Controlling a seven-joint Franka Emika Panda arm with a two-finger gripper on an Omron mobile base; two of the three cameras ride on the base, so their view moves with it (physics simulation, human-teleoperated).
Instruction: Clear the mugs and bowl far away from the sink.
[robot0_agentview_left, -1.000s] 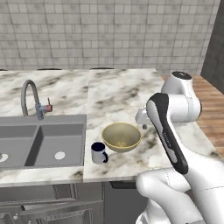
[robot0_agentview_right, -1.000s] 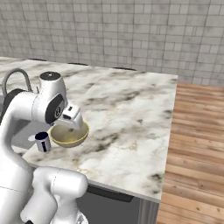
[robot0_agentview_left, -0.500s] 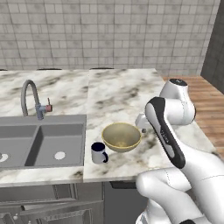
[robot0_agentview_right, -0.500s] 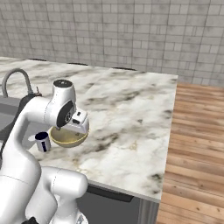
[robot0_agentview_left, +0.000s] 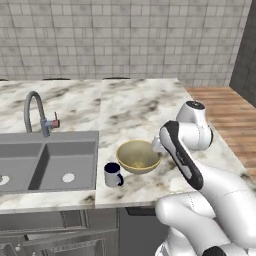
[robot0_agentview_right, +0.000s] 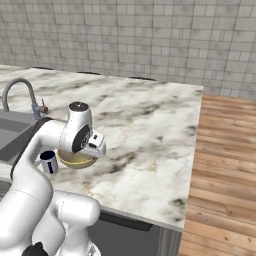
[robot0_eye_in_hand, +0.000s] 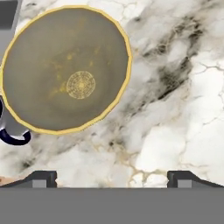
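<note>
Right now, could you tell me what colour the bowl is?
The bowl is olive-tan with a yellow rim, clearest in the hand view.

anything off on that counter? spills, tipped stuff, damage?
Nothing stands out. The bowl sits upright and empty on the marble counter, the mug stands upright beside it near the sink, and no spill or damage shows.

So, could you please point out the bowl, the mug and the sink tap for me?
bowl (robot0_agentview_left: 138, 155), left base view, on the inside bottom.
mug (robot0_agentview_left: 112, 174), left base view, on its outer wall below the dark opening.
tap (robot0_agentview_left: 32, 100), left base view, on the arched spout.
</note>
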